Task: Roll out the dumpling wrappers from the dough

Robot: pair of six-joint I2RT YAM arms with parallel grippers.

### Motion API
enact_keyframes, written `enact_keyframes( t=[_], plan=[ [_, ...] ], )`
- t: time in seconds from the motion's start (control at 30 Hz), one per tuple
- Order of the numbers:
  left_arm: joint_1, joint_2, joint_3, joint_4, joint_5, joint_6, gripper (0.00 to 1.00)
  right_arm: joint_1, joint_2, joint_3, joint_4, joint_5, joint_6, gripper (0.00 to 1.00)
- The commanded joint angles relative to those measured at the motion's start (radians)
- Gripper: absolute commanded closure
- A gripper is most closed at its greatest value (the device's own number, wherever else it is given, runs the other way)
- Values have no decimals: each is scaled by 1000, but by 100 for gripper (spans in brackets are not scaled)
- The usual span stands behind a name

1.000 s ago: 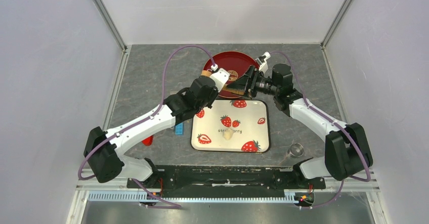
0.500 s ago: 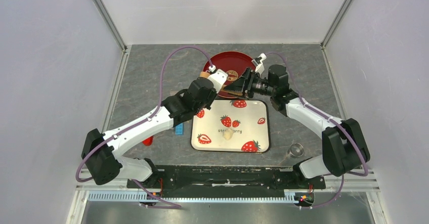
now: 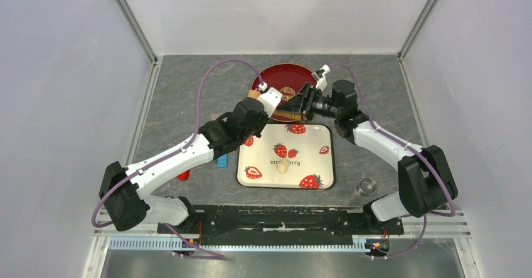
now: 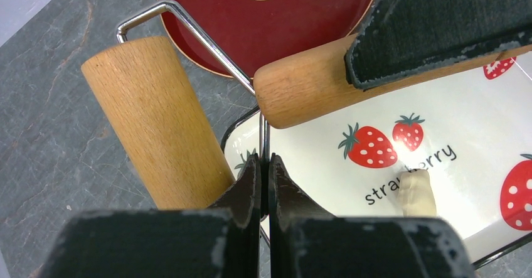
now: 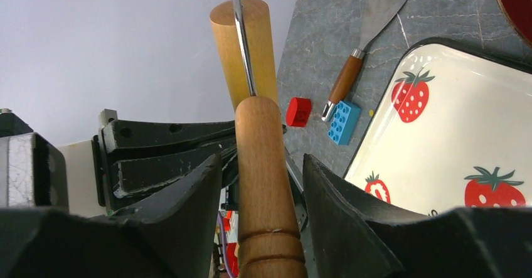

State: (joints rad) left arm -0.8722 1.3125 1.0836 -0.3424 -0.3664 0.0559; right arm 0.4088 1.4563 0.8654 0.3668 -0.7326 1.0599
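The dough (image 3: 283,167) is a small pale lump lying on the strawberry tray (image 3: 313,159); the left wrist view also shows the dough (image 4: 417,193). A wooden roller (image 4: 157,121) with a wire frame hangs over the tray's far edge. My left gripper (image 4: 264,162) is shut on its wire frame. The roller's wooden handle (image 5: 263,184) passes between the fingers of my right gripper (image 5: 262,159), which stands open with a gap on each side. From above, the left gripper (image 3: 271,99) and right gripper (image 3: 300,102) meet at the roller. The dumpling wrappers are out of view.
A red plate (image 3: 285,77) with a gold emblem lies behind the tray. A scraper (image 5: 370,14) with a wooden handle, a blue brick (image 3: 222,160) and a red piece (image 3: 182,175) lie left of the tray. A small metal ring cutter (image 3: 368,186) stands at the near right.
My right gripper has slid left along the roller's handle and its jaws have narrowed around it. The left gripper has kept its hold on the wire frame.
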Motion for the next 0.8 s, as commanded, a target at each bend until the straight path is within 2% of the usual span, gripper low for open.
enact_keyframes(
  t=[0.0,0.17,0.43,0.6,0.73,0.77],
  plan=[
    [-5,-42,4,63,-29,-45,98,2,5,22,73,6,8,48],
    [-7,-39,7,63,-35,-75,98,5,8,27,66,1,6,52],
    [-7,-28,17,64,-40,-88,98,14,13,25,67,4,10,53],
    [-10,-24,18,64,-39,-87,98,16,15,23,74,12,16,70],
    [-10,-26,16,63,-35,-84,97,15,23,26,77,10,15,91],
    [-10,-26,16,63,-29,-83,89,16,24,27,75,9,12,98]
  ],
)
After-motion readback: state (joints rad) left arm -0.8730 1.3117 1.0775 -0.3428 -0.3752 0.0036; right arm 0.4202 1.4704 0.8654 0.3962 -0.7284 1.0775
